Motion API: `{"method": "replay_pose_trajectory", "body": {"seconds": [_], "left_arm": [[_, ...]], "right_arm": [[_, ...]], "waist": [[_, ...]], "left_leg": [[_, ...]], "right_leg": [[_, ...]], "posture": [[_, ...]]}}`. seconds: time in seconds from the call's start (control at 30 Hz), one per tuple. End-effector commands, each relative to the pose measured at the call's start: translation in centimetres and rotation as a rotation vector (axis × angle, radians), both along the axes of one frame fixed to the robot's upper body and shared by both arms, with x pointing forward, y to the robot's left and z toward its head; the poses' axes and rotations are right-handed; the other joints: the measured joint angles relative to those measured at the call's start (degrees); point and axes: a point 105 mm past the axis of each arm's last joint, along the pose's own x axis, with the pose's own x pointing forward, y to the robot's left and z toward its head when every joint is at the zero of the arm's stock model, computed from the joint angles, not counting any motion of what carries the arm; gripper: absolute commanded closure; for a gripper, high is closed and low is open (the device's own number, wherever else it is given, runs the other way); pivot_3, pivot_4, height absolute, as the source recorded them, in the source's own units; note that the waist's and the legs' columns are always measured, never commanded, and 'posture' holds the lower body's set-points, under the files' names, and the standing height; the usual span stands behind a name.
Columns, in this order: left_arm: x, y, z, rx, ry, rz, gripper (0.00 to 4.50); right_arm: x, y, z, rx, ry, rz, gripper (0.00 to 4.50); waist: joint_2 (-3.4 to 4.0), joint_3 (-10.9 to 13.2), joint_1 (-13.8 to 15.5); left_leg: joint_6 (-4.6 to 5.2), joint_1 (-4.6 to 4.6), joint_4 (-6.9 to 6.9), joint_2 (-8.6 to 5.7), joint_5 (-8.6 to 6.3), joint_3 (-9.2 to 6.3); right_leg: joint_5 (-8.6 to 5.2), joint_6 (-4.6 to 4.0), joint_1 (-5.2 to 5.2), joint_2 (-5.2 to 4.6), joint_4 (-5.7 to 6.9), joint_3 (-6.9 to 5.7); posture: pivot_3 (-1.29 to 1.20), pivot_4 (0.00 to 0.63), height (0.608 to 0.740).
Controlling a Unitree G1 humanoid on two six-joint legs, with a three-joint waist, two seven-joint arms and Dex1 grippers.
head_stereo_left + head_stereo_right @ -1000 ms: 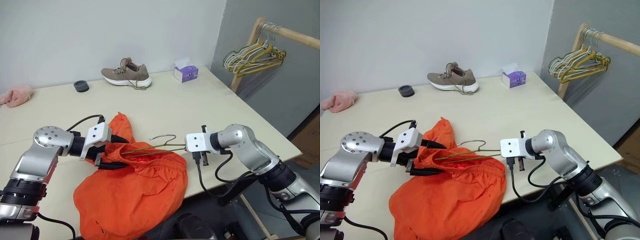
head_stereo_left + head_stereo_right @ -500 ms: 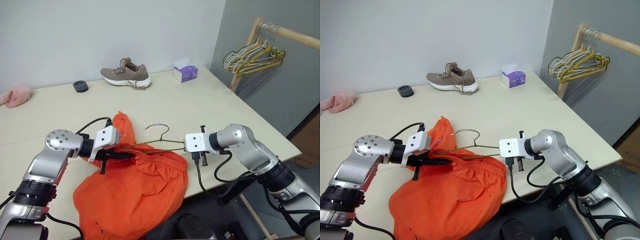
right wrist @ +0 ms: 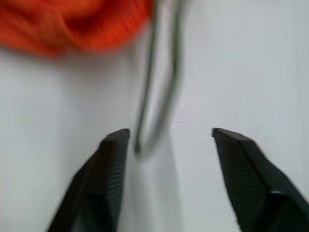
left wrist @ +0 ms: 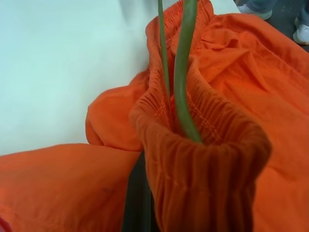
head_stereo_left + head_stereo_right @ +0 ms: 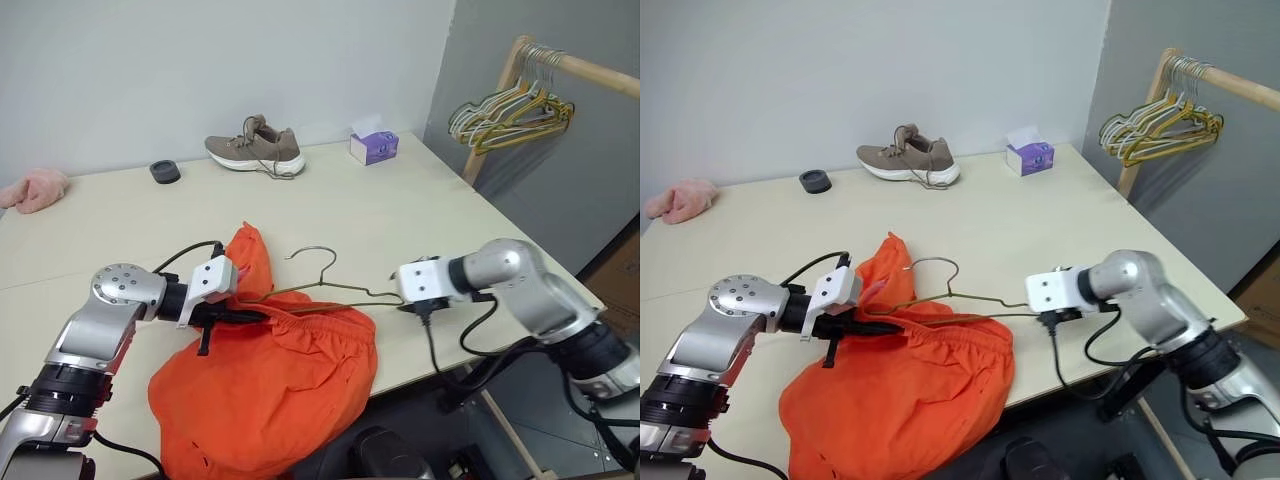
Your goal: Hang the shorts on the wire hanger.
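Nearest you, the bright orange soft fabric shorts lie heaped at the front edge of the pale worktop, partly hanging over it. Your left end effector is clamped on their gathered waistband, with one end of the thin dark olive-grey wire hanger tucked inside it. Your right end effector stands apart, the hanger's other corner just beyond its fingertips. I judge the threading half done; next, work the free corner into the waistband.
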Motion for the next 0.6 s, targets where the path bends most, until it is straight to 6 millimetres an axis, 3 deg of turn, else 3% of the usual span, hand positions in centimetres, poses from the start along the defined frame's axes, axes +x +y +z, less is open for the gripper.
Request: {"method": "replay_pose_trajectory", "body": {"seconds": [0.03, 0.07, 0.17, 0.27, 0.4, 0.6], "left_arm": [[0.7, 0.3, 1.4, -0.018, -0.072, 0.030, 4.50], [0.9, 0.4, 1.5, -0.026, -0.079, 0.043, 4.50], [1.4, 0.7, 2.1, -0.056, -0.096, 0.081, 4.50], [1.8, 0.8, 2.8, -0.087, -0.104, 0.112, 4.50], [2.2, 1.0, 3.7, -0.116, -0.110, 0.131, 4.50], [2.9, 1.0, 4.6, -0.128, -0.135, 0.144, 4.50]], "right_arm": [[-0.6, -2.8, 0.4, 0.063, 0.080, -0.152, 0.43], [-1.2, -3.0, 0.2, 0.104, 0.131, -0.194, 0.08], [-3.5, -1.5, -0.3, 0.268, 0.291, -0.268, 0.03], [-5.6, 1.4, -0.6, 0.444, 0.464, -0.320, 0.03], [-6.0, 4.3, -1.5, 0.613, 0.621, -0.453, 0.03], [-6.6, 7.3, -2.1, 0.687, 0.786, -0.499, 0.03]], "waist": [[-0.01, 0.0, 0.1], [-0.01, 0.0, 0.0], [-0.01, 0.0, -0.2], [0.00, 0.0, -0.7], [-0.03, 0.0, -0.4], [-0.05, 0.0, 0.2]], "left_leg": [[0.00, 0.00, 0.00, 0.00, 0.00, -0.01], [0.00, 0.01, -0.01, 0.01, 0.00, -0.01], [0.00, 0.08, -0.01, 0.02, 0.00, -0.01], [0.00, 0.16, -0.05, 0.07, 0.00, -0.01], [0.00, 0.09, -0.04, 0.04, 0.00, -0.05], [0.00, 0.00, -0.01, 0.01, 0.00, -0.04]], "right_leg": [[0.00, 0.00, 0.00, 0.00, 0.00, -0.02], [0.00, -0.01, 0.01, 0.00, 0.00, -0.01], [-0.01, -0.02, 0.03, 0.00, 0.05, 0.00], [-0.02, -0.03, 0.03, 0.03, 0.09, 0.05], [-0.02, -0.03, 0.03, 0.06, 0.07, 0.00], [-0.02, -0.03, 0.00, 0.05, 0.04, 0.00]], "posture": [[-0.33, 0.000, 0.740], [-0.33, 0.000, 0.740], [-0.34, 0.000, 0.740], [-0.34, 0.000, 0.740], [-0.33, 0.000, 0.740], [-0.33, 0.000, 0.740]]}}
